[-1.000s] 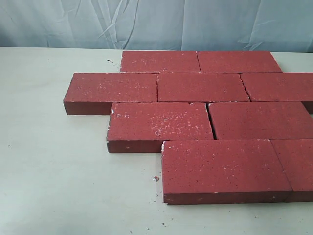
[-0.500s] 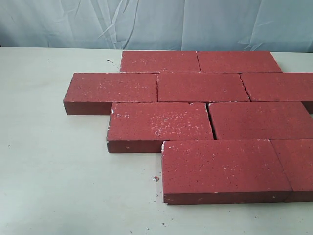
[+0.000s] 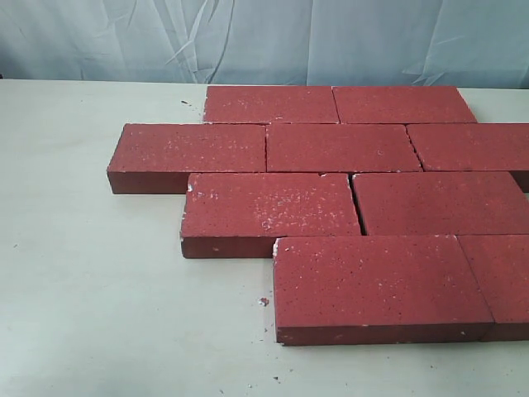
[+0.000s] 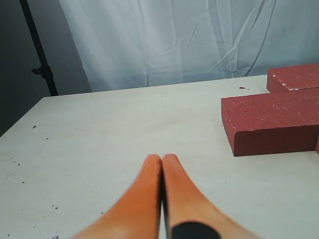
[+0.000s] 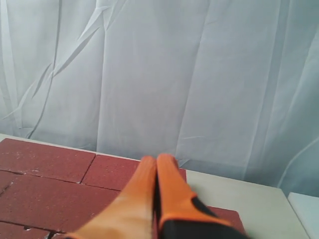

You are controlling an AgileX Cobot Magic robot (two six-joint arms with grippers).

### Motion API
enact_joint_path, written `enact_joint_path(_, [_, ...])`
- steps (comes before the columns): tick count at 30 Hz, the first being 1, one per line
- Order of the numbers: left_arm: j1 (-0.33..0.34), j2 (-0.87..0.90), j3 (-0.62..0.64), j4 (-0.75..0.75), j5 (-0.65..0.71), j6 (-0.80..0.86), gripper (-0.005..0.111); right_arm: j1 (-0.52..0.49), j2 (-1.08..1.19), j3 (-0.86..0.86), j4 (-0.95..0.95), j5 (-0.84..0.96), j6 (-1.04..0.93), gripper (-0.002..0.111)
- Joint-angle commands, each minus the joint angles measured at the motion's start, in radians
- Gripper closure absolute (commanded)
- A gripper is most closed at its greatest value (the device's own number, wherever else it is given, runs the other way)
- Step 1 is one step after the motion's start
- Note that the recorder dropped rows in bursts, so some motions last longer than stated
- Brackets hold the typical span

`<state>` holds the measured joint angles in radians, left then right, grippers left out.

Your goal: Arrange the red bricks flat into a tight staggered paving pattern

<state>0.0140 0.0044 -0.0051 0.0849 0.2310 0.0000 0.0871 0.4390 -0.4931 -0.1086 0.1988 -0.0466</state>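
Red bricks (image 3: 340, 147), nine flat rectangular pavers of gritty dark-red material flecked with pale specks, lie flat on an off-white tabletop (image 3: 83, 289) in front of a pale wrinkled fabric curtain (image 3: 248, 37). They form four rows running parallel to the curtain, each row offset sideways from its neighbour so that the end joints do not line up. The row nearest the curtain has two bricks, the next one three, the third two, and the row farthest from the curtain two, one of them cut off by the picture edge. Neighbouring rows touch along their long sides. In the third row from the curtain a thin dark gap shows between the two bricks, and one of them has whitish chips at its corners. Small crumbs (image 3: 263, 302) lie on the tabletop beside the row farthest from the curtain. The left gripper (image 4: 162, 160), with smooth orange fingers (image 4: 144, 199), hangs over bare tabletop and points toward the curtain, its fingers pressed together on nothing, with a brick's end near it. The right gripper (image 5: 156, 160), likewise orange, hangs over the bricks facing the curtain, its fingertips closed tight and empty.
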Motion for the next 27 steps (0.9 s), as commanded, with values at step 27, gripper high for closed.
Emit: enact_joint_path(27, [0.004, -0.004, 0.005, -0.002, 0.001, 0.0, 0.107, -0.116, -0.319, 0.283, 0.007, 0.046, 0.047, 0.109])
